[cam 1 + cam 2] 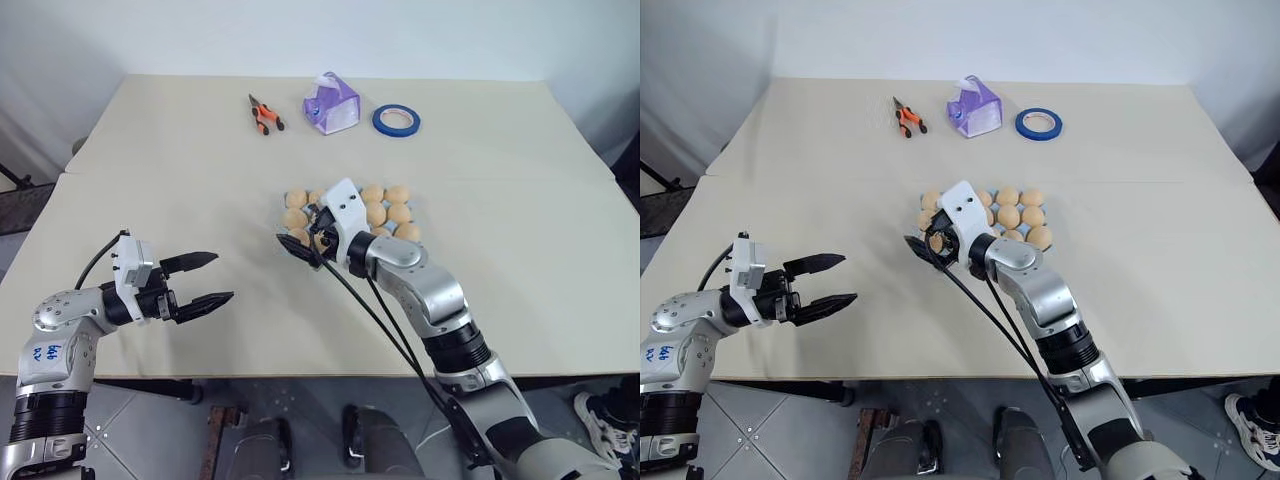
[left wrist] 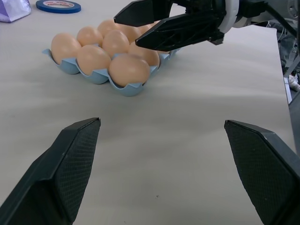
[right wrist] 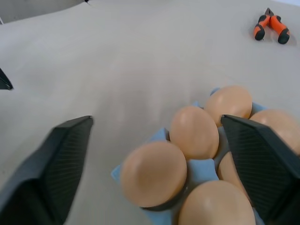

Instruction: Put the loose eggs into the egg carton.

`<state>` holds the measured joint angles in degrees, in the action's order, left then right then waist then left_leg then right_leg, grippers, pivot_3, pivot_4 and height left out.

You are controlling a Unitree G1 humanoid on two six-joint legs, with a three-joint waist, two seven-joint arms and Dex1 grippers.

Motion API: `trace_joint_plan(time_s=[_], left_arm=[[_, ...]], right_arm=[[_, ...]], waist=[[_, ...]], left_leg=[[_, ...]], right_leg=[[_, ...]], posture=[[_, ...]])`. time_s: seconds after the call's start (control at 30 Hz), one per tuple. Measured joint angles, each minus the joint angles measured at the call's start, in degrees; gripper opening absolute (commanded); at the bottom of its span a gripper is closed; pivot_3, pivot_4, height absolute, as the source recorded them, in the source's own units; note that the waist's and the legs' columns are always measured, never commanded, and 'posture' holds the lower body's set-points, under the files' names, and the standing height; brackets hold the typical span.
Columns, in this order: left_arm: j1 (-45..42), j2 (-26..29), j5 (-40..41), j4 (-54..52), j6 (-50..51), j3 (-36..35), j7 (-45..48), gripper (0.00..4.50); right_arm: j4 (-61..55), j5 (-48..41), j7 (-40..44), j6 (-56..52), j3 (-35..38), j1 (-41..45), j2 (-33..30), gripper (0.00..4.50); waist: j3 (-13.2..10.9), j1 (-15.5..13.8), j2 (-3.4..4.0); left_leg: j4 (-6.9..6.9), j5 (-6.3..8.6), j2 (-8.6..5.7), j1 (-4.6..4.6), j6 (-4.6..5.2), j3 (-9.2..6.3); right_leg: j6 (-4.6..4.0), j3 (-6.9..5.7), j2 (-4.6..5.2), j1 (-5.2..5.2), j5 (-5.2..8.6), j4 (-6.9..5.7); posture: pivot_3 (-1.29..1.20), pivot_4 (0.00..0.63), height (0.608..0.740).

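Now your right claw (image 1: 927, 246) hangs spread and empty at the near-left corner of the egg carton (image 2: 125, 89), its eggs (image 3: 194, 131) seated just beneath. The left claw (image 1: 205, 280) waits apart, well aside. No egg lies loose on the worktop (image 1: 150, 180); back out cleanly.

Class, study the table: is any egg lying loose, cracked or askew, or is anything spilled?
Nothing stands out. The eggs seen sit upright in the egg carton, none cracked or on the table, nothing spilled.

No brand, label or number you could read stands on anything on the table. The one marking is blue handwriting on the left arm's grey shoulder shell (image 1: 52, 351), too small for you to make out.
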<state>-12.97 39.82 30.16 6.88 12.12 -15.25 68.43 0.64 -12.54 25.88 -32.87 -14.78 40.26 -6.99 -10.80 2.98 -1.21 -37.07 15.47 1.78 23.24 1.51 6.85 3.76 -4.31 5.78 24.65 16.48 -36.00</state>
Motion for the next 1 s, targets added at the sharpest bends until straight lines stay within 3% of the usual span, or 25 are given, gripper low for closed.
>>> trace_joint_plan(time_s=[0.3,0.5,0.7,1.0], left_arm=[[-1.1,0.0,0.2,0.0,1.0,0.0,-0.4,4.5],[-2.3,1.2,0.9,1.0,2.7,-0.7,-0.4,4.5],[-6.3,-0.2,0.8,3.2,2.1,0.3,-0.9,4.5],[-10.5,-1.6,-1.3,8.5,-2.3,2.7,0.0,4.5]], right_arm=[[-5.7,-2.2,3.8,-1.4,2.2,-1.3,-3.3,4.48],[-12.5,-9.0,16.9,-1.9,14.1,-11.6,-22.5,4.48],[-8.2,-12.1,31.8,5.8,19.4,-19.5,-32.9,4.48],[-0.5,-11.1,34.8,11.8,19.4,-18.0,-32.4,4.48]], waist=[[0.0,0.1,0.0],[0.0,-1.5,-0.01],[0.0,-1.2,-0.01],[0.0,-1.5,-0.02]], left_leg=[[0.03,0.03,0.01,0.01,0.0,-0.02],[0.0,0.35,-0.11,0.02,0.13,0.03],[-0.1,0.25,0.01,-0.1,0.26,0.3],[-0.16,0.02,0.03,-0.16,0.08,0.27]], right_leg=[[0.0,-0.04,0.02,0.0,0.0,0.03],[0.03,-0.19,0.19,-0.11,-0.01,0.3],[0.04,-0.32,0.05,-0.12,-0.02,0.16],[-0.06,-0.3,0.08,-0.12,-0.11,0.03]], posture=[[0.0,0.15,0.74],[0.0,0.15,0.74],[0.0,0.15,0.74],[0.0,0.15,0.74]])
